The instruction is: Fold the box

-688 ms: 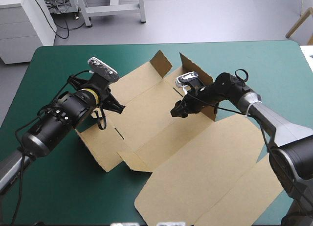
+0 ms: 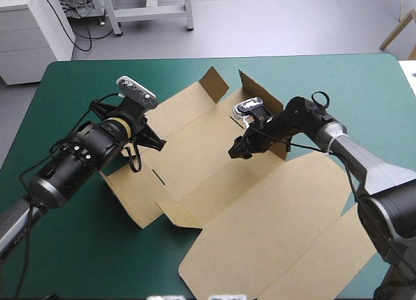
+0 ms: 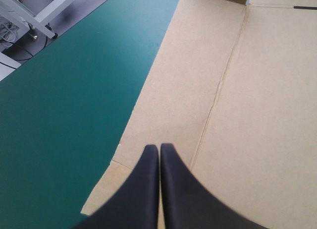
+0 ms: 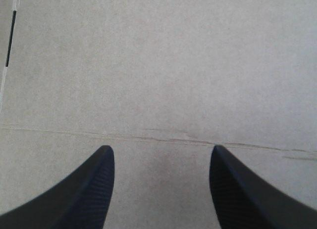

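Brown cut-board box (image 2: 260, 209) lies mostly flat mid-table on the teal-green cover (image 2: 97, 261), with only two far flaps raised. The left gripper (image 3: 159, 148), fingers pressed together, sits over its left panel. The right gripper (image 4: 161, 150), fingers apart, is over the centre. Nearly all folding remains.

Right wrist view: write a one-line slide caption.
Open right gripper above the brown box, a fold crease running across just ahead of its black fingertips.

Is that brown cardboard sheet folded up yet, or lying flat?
Mostly flat: the brown cardboard sheet lies spread on the teal-green cover; only two far flaps stand up.
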Controlling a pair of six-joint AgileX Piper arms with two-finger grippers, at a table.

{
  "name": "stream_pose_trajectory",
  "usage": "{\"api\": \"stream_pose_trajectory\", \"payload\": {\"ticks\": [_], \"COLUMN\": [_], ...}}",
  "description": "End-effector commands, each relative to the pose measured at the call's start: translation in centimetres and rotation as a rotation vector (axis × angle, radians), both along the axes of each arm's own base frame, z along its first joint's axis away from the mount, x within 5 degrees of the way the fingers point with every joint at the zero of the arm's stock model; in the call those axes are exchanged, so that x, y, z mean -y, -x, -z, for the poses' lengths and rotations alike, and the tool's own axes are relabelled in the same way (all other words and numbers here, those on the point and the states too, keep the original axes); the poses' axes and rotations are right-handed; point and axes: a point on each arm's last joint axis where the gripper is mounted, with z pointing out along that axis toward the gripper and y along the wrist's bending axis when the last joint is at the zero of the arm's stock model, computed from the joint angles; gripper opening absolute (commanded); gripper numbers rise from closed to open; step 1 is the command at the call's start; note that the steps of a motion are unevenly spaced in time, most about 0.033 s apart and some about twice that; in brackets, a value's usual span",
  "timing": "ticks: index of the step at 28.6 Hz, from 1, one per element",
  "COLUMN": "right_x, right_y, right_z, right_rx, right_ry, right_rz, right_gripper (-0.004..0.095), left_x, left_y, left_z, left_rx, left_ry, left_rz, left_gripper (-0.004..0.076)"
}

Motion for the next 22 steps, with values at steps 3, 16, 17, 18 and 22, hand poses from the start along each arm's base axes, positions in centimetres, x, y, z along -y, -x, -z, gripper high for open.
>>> {"api": "stream_pose_trajectory", "payload": {"ticks": [3,16,17,18,22], "right_x": [-0.1,0.7,0.9,1.2,1.7], "right_y": [0.3,1.4,1.4,1.6,2.1], "right_z": [-2.9,-9.2,-10.0,-10.8,-13.5], "right_rx": [0.069,0.147,0.161,0.172,0.195], "right_ry": [-0.052,0.037,0.057,0.076,0.126], "right_rz": [0.007,-0.082,-0.079,-0.080,-0.099], "right_gripper": [0.0526,0.0526,0.0526,0.0526,0.0526], "left_x": [0.0,0.0,0.0,0.0,-0.1], "left_y": [0.3,0.3,0.3,0.3,0.4], "left_z": [-2.4,-2.4,-2.4,-2.4,-2.4], "left_rx": [0.100,0.100,0.100,0.099,0.097], "left_ry": [0.046,0.046,0.046,0.046,0.045], "left_rz": [0.019,0.019,0.019,0.019,0.018], "left_gripper": [-0.0010,-0.0010,-0.0010,-0.0010,-0.0010]}}
